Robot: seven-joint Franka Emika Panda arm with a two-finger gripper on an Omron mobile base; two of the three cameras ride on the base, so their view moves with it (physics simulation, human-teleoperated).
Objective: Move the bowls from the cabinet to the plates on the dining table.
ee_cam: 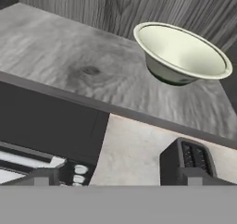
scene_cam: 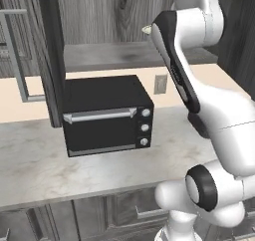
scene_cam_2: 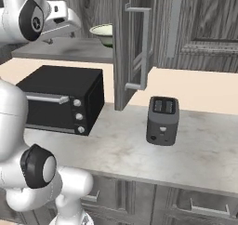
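While the arm (scene_cam: 209, 110) is raised from the base and bent at the elbow, its forearm is directed up and forward into the open cabinet (scene_cam_2: 195, 29), above the countertop (scene_cam_2: 186, 149). The gripper (scene_cam_2: 58, 15) is seen in the right base view at the upper left, level with the cabinet shelf (scene_cam_2: 65, 49) and well apart from the pale cream-green bowl (scene_cam_2: 103, 33). The jaws are spread to their full width and nothing is grasped; the finger tips (ee_cam: 39, 177) are visible at the bottom of the hand view.

The pale cream-green bowl (ee_cam: 181, 54) is located upright on the grey wood-grain shelf (ee_cam: 83, 70), toward its right end and close to the rear panel, ahead of the gripper. It is partly hidden in the right base view by the open cabinet door (scene_cam_2: 128, 47), which stands edge-on with its silver bar handle (scene_cam_2: 142, 47) facing right.

Below the shelf, a black toaster oven (scene_cam: 107, 113) is placed on the marble countertop (scene_cam: 35, 160), directly under the reach path. A dark two-slot toaster (scene_cam_2: 162, 120) is positioned on the countertop to the right of the open door. A second open door (scene_cam: 52, 56) is seen at the left in the left base view. A wall outlet (scene_cam: 160, 84) is mounted on the beige backsplash behind the oven.
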